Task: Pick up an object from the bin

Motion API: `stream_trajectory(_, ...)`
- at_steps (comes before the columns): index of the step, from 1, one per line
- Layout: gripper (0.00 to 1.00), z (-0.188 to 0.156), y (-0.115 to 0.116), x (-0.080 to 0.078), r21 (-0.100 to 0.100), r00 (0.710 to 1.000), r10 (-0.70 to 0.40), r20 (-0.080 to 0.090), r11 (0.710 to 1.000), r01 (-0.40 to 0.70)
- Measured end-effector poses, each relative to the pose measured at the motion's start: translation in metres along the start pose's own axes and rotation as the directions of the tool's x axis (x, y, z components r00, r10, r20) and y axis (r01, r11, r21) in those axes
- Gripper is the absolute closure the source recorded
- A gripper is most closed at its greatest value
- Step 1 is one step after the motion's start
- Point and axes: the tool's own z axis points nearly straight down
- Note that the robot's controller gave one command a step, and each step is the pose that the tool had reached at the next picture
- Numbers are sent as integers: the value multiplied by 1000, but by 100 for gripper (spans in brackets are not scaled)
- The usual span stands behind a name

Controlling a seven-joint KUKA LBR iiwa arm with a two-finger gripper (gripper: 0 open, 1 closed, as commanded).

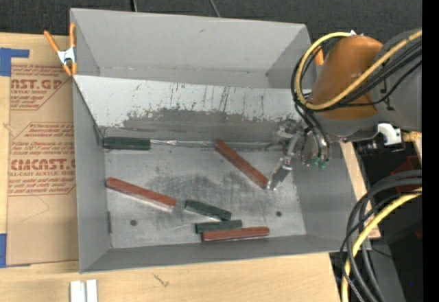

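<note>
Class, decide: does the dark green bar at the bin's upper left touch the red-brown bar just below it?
Apart. The camera view shows bare bin floor between the dark green bar and the red-brown bar.

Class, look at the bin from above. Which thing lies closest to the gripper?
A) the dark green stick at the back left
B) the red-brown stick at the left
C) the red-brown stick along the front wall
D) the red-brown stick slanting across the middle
D: the gripper sits right at the lower right end of the slanting red-brown stick; the other options lie well away from it.
</note>
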Motion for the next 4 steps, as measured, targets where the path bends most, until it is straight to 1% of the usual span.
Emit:
stream_trajectory(1, 100, 87, 23, 14, 0, 992, -129, -7, 992, 129)
stream_trajectory(2, 100, 87, 23, 14, 0, 992, -129, -7, 992, 129)
stream_trajectory(3, 100, -34, 42, 17, -1, 988, -155, 1, 988, 155)
stream_trajectory(4, 100, -34, 42, 17, -1, 988, -155, 1, 988, 155)
